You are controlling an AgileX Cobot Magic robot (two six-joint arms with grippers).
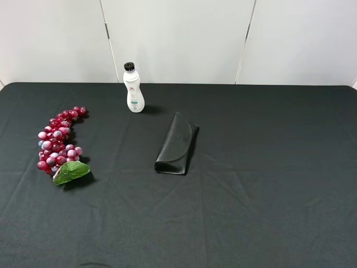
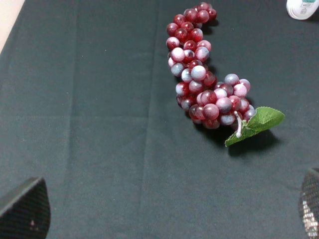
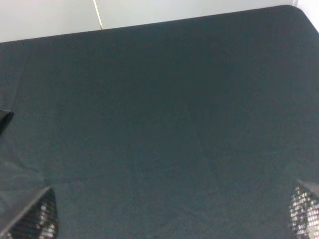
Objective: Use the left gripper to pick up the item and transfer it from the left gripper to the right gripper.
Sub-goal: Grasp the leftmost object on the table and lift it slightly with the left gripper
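Observation:
The item, a long bunch of glossy red-purple grapes (image 1: 58, 142) with one green leaf (image 1: 71, 171), lies on the black table at the left. It also shows in the left wrist view (image 2: 204, 79), leaf (image 2: 261, 122) at one end. My left gripper (image 2: 167, 219) is open and empty, its fingertips (image 2: 25, 211) wide apart, back from the grapes and not touching them. My right gripper (image 3: 167, 219) is open and empty over bare cloth. Neither gripper shows in the exterior view.
A white bottle (image 1: 133, 89) with a black cap stands at the back, right of the grapes; its base shows in the left wrist view (image 2: 304, 7). A black glasses case (image 1: 175, 145) lies near the middle. The black tablecloth (image 1: 268, 184) covers the table.

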